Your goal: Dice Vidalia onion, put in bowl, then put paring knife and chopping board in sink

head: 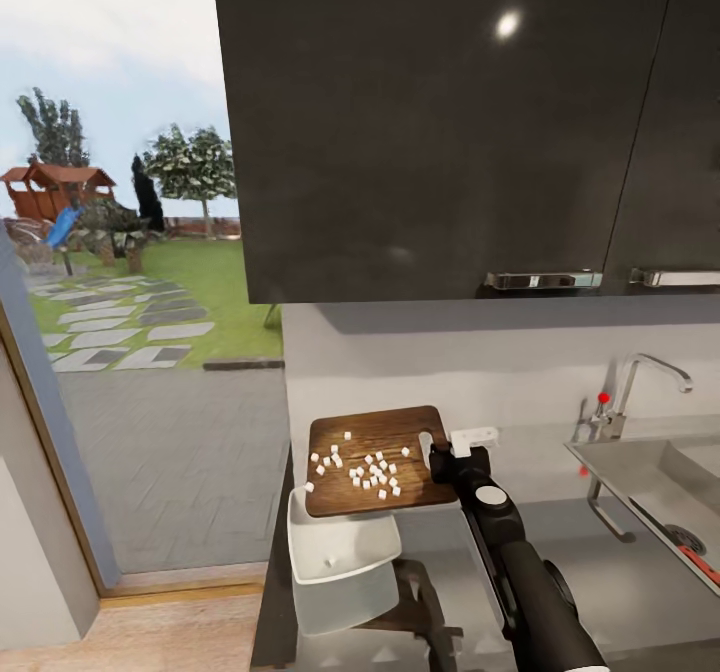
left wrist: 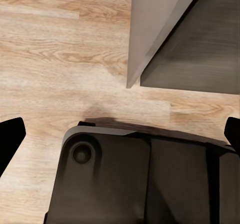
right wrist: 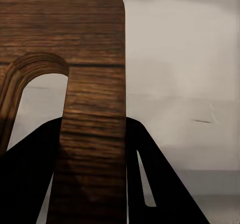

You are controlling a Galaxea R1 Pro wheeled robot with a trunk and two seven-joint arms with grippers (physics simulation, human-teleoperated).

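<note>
Many small white cubes on rounded grainy wooden chopping board.

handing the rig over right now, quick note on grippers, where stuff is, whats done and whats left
Right gripper: shut on the chopping board at its handle-slot end, holding it up over the bowl.
Left gripper: open, empty, pointing down at the floor.
Diced onion: nearly all on the board; one piece in the bowl.
Paring knife: already lying in the sink.
Done: onion diced, knife in sink.
Left: tip the rest of the dice into the bowl, then put the board in the sink.
</note>
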